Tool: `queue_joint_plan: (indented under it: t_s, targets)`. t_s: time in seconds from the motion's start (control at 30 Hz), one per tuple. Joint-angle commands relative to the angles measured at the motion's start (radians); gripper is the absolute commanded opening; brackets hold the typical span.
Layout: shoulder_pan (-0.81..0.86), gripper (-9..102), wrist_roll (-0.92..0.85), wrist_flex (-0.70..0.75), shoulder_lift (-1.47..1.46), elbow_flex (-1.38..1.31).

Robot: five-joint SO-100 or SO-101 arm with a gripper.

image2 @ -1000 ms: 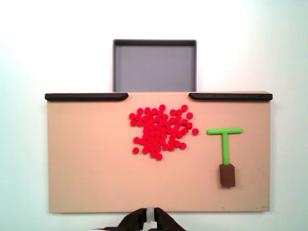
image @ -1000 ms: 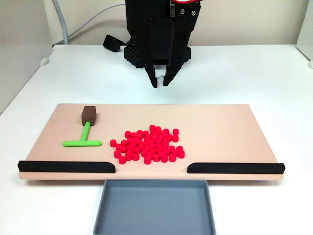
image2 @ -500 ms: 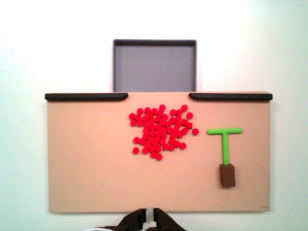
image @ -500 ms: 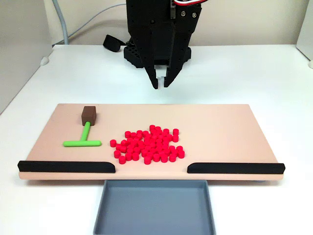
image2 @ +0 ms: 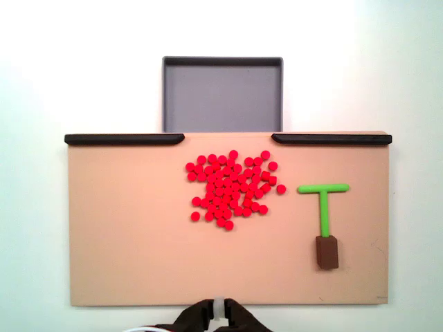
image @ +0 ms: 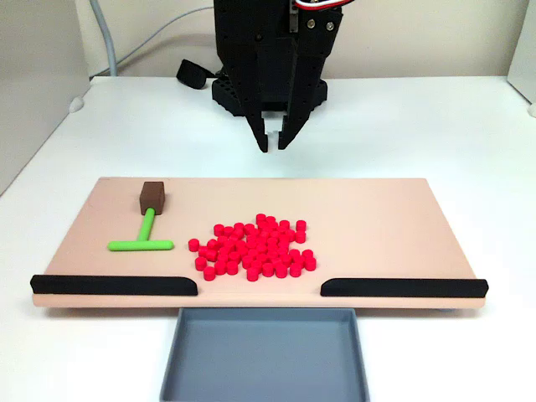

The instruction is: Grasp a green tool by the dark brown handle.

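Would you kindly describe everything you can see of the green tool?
The green tool is a small T of thin, bright-green rods that look like plastic. Its stem ends in the dark brown handle, a cube-like block. It lies flat on the tan board, crossbar toward the black bars, handle toward the arm, beside the red cylinders and apart from them. Nothing but the board touches it.

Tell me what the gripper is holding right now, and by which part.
Nothing is held. The gripper hangs empty above the white table behind the board, its jaws slightly apart. The green tool lies untouched on the board, its dark brown handle free.
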Motion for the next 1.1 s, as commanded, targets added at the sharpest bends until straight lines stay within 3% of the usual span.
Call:
queue_joint_plan:
  t_s: [0.0,0.67,1.07]
  targets:
    - [0.025,0,0.008,-0.006,-0.003,-0.044]
    - [0.304,0,-0.273,-0.006,-0.146,-0.239]
    - [0.364,0,-0.373,-0.006,-0.221,-0.279]
